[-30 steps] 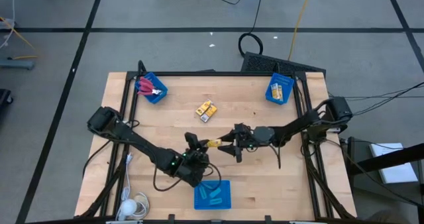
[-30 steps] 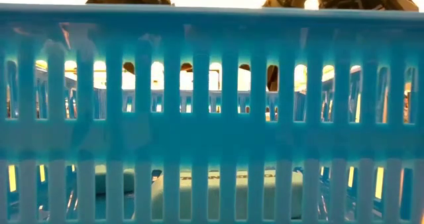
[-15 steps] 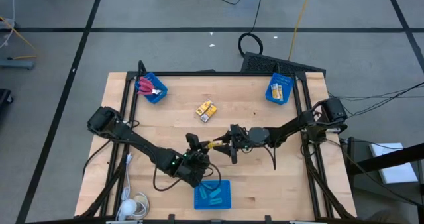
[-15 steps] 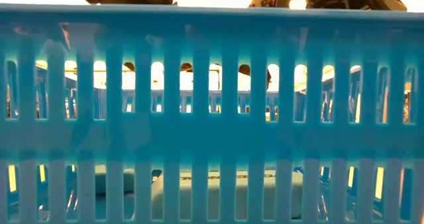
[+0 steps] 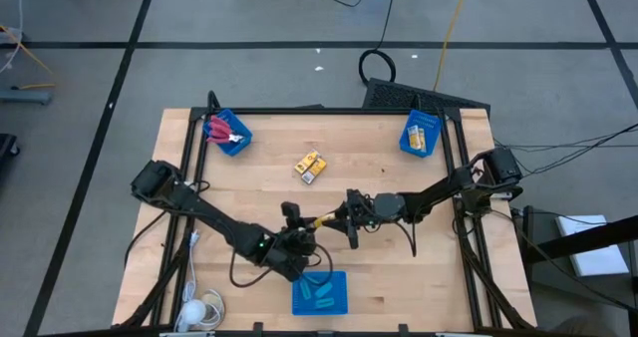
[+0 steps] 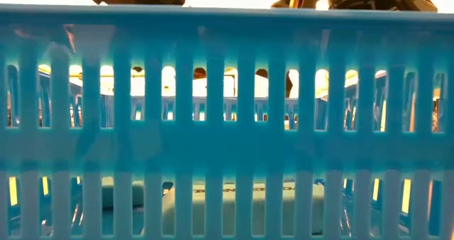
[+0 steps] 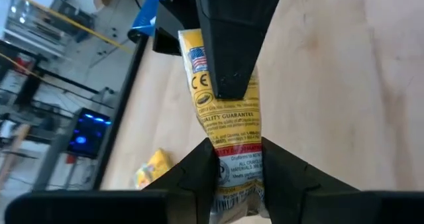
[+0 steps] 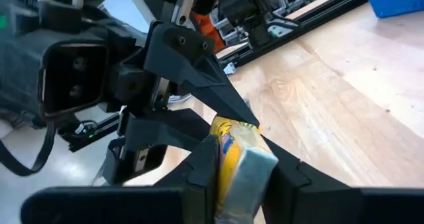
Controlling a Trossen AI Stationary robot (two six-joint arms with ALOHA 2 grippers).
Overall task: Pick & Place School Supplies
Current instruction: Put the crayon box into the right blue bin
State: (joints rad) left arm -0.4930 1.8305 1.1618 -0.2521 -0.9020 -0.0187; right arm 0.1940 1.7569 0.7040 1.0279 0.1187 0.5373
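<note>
A wooden table [image 5: 199,177] is seen from straight above, with two dark robot arms reaching in toward its middle.

At the far left corner sits a blue bin [image 5: 228,132] holding red-handled scissors [image 5: 217,130]. The left arm runs from the table's left edge toward the near centre, where the left gripper [image 5: 292,220] has its fingers narrowed onto one end of a yellow pack [image 5: 321,218]. In the left wrist view the two dark fingers [image 7: 199,174] press the printed end of that same pack [image 7: 224,111] from either side.

Just to the right, the pack lies roughly along the line between the two grippers, lifted off the wood, its long axis pointing from one tool to the other. The right gripper [image 5: 344,217] meets it from the opposite side; the right wrist view shows its fingers [image 8: 202,164] drawn in against the pack's other end [image 8: 240,159]. Both tools grip the one pack at once, so this looks like a handover, and the coming move likely depends on one side letting go.

Behind them, two more yellow packs lie loose on the table. Near the front edge, another blue bin [image 5: 319,292] holds light-blue pieces [image 5: 317,297]. At the far right corner, a third blue bin [image 5: 421,135] holds more yellow packs [image 5: 420,134].
</note>
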